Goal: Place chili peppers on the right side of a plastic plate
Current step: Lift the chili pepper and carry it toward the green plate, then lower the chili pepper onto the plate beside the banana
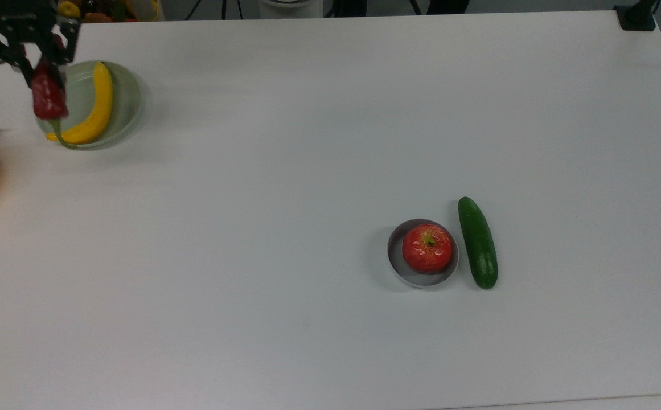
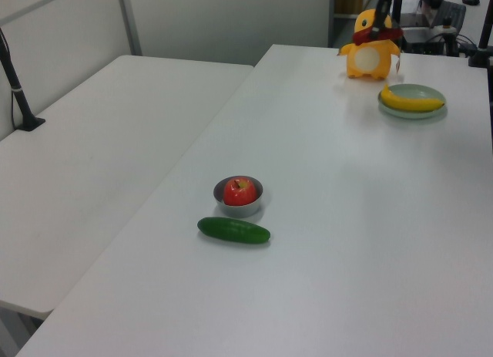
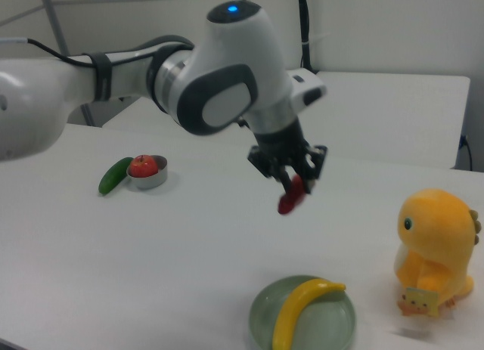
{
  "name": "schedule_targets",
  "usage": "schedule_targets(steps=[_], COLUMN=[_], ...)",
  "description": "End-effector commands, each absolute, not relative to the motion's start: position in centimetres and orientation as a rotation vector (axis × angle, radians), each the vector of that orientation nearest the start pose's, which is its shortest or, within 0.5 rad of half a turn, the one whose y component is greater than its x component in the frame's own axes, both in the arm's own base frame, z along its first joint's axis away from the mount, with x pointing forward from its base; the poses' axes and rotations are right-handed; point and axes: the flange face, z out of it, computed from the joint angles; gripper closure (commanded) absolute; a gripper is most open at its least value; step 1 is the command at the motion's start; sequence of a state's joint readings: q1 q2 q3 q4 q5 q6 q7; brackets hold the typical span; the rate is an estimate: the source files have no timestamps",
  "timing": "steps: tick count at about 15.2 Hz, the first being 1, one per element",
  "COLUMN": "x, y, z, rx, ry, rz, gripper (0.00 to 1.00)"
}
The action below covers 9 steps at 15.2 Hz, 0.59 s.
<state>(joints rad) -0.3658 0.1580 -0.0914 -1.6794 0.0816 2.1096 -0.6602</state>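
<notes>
Dark red chili pepper hangs lifted; pale green plate holds banana.

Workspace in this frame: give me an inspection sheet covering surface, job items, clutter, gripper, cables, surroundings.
Surface: white table, bare apart from the items below.
Job's things: dark red wrinkled chili pepper held in the air, off the table; round pale green plastic plate carrying a yellow banana.
Clutter: red apple in small grey bowl; smooth green cucumber beside the bowl; yellow-orange toy figure.
Gripper: black gripper shut on the pepper.
Cables: black cable along the arm.
Surroundings: second white table; a black stand on it.
</notes>
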Motion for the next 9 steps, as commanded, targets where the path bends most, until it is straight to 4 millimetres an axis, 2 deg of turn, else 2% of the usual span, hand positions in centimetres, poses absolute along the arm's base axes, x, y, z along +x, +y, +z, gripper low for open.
schedule_targets(steps=[1,6,9], x=[52.4,47.1,44.6], y=[-32.8,-39.8,-43.5], z=[50.7,46.8,44.6], rx=[-3.189,-3.161,-3.121], ry=[-0.333,-0.421,-0.427], rz=[-0.336,-0.276,-0.336], gripper=[0.89,0.89,0.89])
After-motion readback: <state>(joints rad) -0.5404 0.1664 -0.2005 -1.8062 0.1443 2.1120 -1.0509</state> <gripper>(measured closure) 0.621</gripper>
